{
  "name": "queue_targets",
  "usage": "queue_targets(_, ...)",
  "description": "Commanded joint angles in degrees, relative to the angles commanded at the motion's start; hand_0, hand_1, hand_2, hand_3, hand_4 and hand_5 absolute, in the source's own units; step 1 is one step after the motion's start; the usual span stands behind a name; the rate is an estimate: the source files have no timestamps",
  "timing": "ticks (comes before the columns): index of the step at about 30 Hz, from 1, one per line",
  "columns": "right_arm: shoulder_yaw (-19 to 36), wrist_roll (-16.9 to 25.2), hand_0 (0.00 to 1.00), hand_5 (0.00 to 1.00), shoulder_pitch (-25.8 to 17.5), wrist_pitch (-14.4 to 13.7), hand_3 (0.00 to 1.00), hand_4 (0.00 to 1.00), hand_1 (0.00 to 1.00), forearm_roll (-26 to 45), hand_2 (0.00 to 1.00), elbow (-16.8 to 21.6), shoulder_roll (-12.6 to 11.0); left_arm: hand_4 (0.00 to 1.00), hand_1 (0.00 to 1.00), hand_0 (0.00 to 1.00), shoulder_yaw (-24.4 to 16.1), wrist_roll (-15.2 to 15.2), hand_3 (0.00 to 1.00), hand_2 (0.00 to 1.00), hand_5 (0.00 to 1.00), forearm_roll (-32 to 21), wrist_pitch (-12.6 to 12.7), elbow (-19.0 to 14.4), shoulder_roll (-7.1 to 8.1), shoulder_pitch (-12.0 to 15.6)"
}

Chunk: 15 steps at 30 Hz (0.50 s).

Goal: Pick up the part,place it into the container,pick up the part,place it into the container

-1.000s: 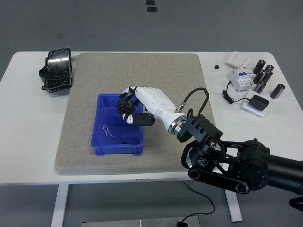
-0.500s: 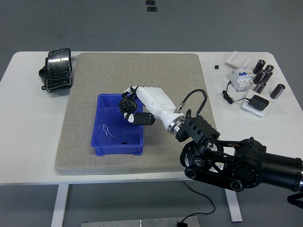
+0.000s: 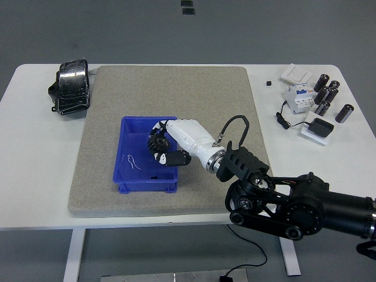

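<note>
A blue plastic bin [image 3: 130,176] sits on the grey felt mat [image 3: 170,94] at the middle of the table. My right hand [image 3: 160,145], white with black fingers, reaches over the bin from the right. Its fingers are curled around a black toothed wheel-like part [image 3: 157,143], held at about rim height over the bin's right half. A thin white scrap [image 3: 133,161] lies on the bin floor to the left of the hand. The left hand does not show.
A black wrapped object [image 3: 71,86] lies at the table's far left. At the far right are several dark cylinders [image 3: 326,94], a white breaker module [image 3: 298,97], a white switch plate [image 3: 295,73], a black adapter with cable [image 3: 320,127] and a small black piece [image 3: 268,83].
My right hand has moved down and towards me with the black part, from above the bin's far right rim to about rim height over the bin.
</note>
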Motion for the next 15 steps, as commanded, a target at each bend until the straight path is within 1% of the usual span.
queue_targets(2,0.0,0.0,0.631,0.251,-0.1,0.8,0.77,0.575,0.758,-0.1,0.76,0.0,0.0,0.712,0.644,0.661,0.0,0.0,0.604,0.623,0.58,0.0,0.0,0.0,-0.02,0.0)
queue_targets(3,0.0,0.0,0.641,0.252,-0.1,1.1,0.782,0.6,0.759,-0.1,0.747,0.1,0.0,0.706,0.644,0.661,0.0,0.0,0.603,0.623,0.576,0.0,-0.1,0.0,-0.04,0.0)
queue_targets(4,0.1,0.0,0.641,0.252,-0.1,1.3,0.782,0.6,0.759,-0.2,0.747,0.1,-0.1,0.706,0.644,0.661,0.0,-0.1,0.603,0.623,0.576,-0.1,-0.1,0.1,-0.05,0.0)
queue_targets(7,0.3,0.1,0.641,0.252,-0.2,1.4,0.782,0.6,0.759,-0.5,0.747,0.2,-0.1,0.706,0.644,0.661,0.0,-0.1,0.603,0.623,0.576,0.0,-0.1,0.1,-0.06,-0.1)
queue_targets(8,0.5,0.1,0.641,0.252,-0.3,1.4,0.782,0.6,0.759,-0.5,0.747,0.2,-0.2,0.706,0.644,0.661,0.0,-0.1,0.603,0.623,0.576,0.0,-0.2,0.1,-0.06,-0.1)
queue_targets(9,0.5,0.1,0.643,0.253,-0.3,1.4,0.79,0.623,0.76,-0.6,0.742,0.2,-0.2,0.703,0.643,0.661,0.0,-0.1,0.603,0.624,0.575,0.0,-0.2,0.1,-0.05,-0.1)
queue_targets(12,1.0,0.4,0.643,0.253,-0.6,0.9,0.79,0.623,0.76,-0.8,0.742,0.3,-0.3,0.703,0.643,0.661,-0.1,0.0,0.603,0.624,0.575,0.1,-0.2,0.1,-0.07,-0.1)
queue_targets(15,2.5,1.3,0.629,0.258,-1.2,-0.4,0.775,0.629,0.747,-0.1,0.728,0.9,-0.8,0.7,0.644,0.66,-0.2,0.0,0.603,0.624,0.574,0.2,-0.2,0.1,-0.13,-0.1)
